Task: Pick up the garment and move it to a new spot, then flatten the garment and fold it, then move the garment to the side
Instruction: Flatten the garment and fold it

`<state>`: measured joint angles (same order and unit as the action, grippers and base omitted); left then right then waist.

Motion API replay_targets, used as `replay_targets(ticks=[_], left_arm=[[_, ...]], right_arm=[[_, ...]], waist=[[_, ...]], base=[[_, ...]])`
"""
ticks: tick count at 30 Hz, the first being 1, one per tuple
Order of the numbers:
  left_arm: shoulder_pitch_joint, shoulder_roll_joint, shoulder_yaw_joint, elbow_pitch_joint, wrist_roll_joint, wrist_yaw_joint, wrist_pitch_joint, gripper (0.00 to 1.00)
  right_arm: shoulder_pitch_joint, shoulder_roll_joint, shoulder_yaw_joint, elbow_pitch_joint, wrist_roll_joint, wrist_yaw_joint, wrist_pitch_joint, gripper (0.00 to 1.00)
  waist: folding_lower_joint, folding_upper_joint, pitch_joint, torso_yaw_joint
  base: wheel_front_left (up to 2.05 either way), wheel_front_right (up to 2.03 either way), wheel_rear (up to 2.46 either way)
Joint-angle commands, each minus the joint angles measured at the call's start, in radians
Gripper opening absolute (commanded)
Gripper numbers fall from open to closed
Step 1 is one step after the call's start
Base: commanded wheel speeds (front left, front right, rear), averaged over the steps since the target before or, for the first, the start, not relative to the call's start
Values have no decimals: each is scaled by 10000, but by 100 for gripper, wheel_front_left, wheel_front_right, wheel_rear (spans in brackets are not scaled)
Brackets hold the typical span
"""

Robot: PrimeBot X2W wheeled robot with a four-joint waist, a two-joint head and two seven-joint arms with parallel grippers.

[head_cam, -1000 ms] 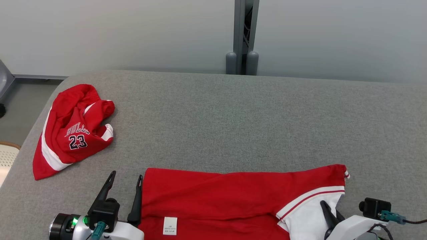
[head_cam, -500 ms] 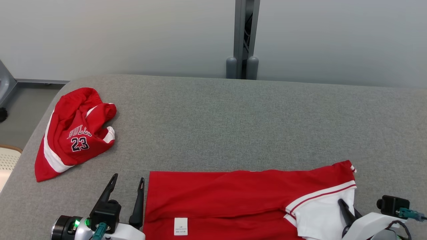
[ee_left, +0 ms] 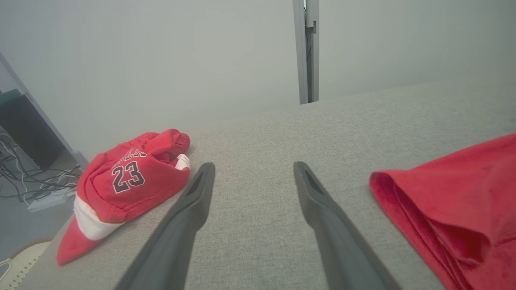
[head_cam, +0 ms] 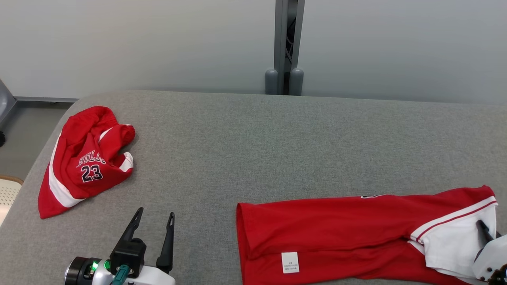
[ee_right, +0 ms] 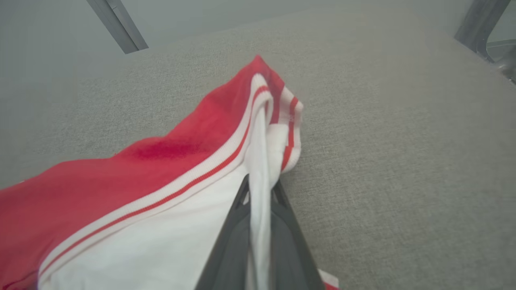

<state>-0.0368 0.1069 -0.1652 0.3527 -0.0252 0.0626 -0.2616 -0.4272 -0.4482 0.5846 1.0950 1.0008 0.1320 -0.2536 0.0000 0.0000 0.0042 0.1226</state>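
Observation:
The garment (head_cam: 336,229) is a red top with a white, red-striped sleeve, lying folded flat on the grey table (head_cam: 253,150) at the near right. My right gripper (head_cam: 481,227) is at its right end, shut on the white sleeve fabric. In the right wrist view the pinched cloth stands up between the fingers of the right gripper (ee_right: 260,185), with the rest of the garment (ee_right: 121,193) trailing to the left. My left gripper (head_cam: 154,217) is held open above the table left of the garment, apart from it. The left wrist view shows this gripper (ee_left: 254,169) holding nothing, the garment's folded edge (ee_left: 455,193) to its right.
A second red garment (head_cam: 85,158) with "23" on it lies crumpled near the table's left edge. A grey post (head_cam: 285,43) stands behind the table against the pale wall. Floor and a white slatted object (head_cam: 8,190) lie beyond the left edge.
The right gripper has closed on the sleeve and dragged the garment to the right, away from the left gripper. The left gripper stays open in place.

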Motion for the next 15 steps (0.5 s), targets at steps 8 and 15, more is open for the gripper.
replay_targets(ticks=[8, 15], left_arm=[[112, -98, 94, 36, -43, 47, -28, 100], [283, -183, 115, 93, -90, 49, -30, 100]], right_arm=[[-157, 31, 543, -417, -2, -15, 377, 0], [-35, 84, 810, -1266, 303, -15, 962, 0]], waist=[[0, 0, -160, -169], [0, 0, -432, -442]], base=[[0, 0, 0], [0, 0, 0]])
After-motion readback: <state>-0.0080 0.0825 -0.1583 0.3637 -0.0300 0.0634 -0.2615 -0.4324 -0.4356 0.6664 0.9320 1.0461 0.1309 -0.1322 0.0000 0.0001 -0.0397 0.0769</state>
